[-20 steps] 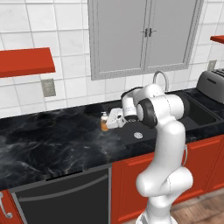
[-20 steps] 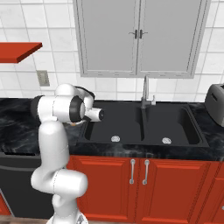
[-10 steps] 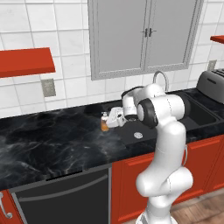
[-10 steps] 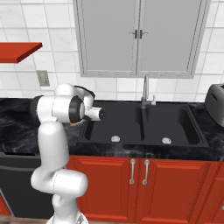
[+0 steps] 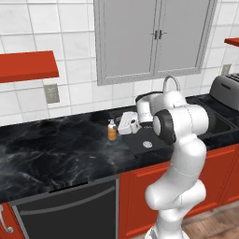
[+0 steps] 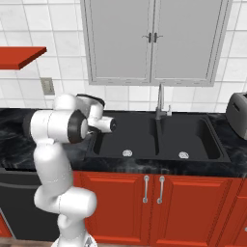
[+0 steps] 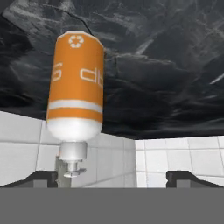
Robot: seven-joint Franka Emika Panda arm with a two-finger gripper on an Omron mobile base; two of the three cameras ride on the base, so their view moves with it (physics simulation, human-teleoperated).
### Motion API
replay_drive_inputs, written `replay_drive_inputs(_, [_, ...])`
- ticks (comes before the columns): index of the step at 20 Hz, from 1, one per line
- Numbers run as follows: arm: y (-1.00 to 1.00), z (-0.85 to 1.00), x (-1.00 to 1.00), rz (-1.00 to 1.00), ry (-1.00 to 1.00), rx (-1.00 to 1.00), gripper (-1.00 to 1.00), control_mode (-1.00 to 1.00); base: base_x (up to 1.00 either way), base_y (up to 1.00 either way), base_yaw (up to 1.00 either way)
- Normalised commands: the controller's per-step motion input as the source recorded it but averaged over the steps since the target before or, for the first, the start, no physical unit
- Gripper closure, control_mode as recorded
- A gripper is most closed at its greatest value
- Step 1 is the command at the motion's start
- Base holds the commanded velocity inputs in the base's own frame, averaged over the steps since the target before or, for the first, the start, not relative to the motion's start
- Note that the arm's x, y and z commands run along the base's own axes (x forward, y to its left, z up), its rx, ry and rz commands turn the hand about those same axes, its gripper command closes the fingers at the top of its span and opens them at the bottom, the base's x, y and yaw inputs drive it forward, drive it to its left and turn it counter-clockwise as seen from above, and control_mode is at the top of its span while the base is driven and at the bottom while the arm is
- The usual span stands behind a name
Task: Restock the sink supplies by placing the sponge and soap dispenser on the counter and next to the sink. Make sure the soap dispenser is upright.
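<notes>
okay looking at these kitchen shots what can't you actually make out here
- Sponge: I cannot place it; the arm may hide it.
- Soap dispenser pump, left base view: too small to read.
- Dispenser base meeting the counter, hand view: the view is rolled, so contact is unclear.
- End effector fingertips, left base view: too small.
- Toaster, right base view: cut by the edge.

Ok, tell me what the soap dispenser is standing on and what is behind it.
The soap dispenser stands upright on the black marble counter, left of the sink. Behind it rises the white tiled wall. Its own base hides the spot of counter beneath.
</notes>
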Motion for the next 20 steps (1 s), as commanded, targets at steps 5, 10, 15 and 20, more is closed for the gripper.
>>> replay_drive_inputs(5, [-0.04,0.48,-0.99,0.0,-0.13,0.0,-1.0,-1.0,0.0,0.0,0.0])
replay_drive_inputs(10, [-0.11,0.76,-0.93,0.0,-0.24,-0.01,-1.0,-1.0,0.0,0.0,0.0])
replay_drive_inputs(15, [-0.3,0.85,-0.89,0.0,-0.28,-0.21,-1.0,-1.0,0.0,0.0,0.0])
replay_drive_inputs(20, [-0.55,0.72,-0.51,0.0,-0.27,-0.5,-1.0,-1.0,0.0,0.0,0.0])
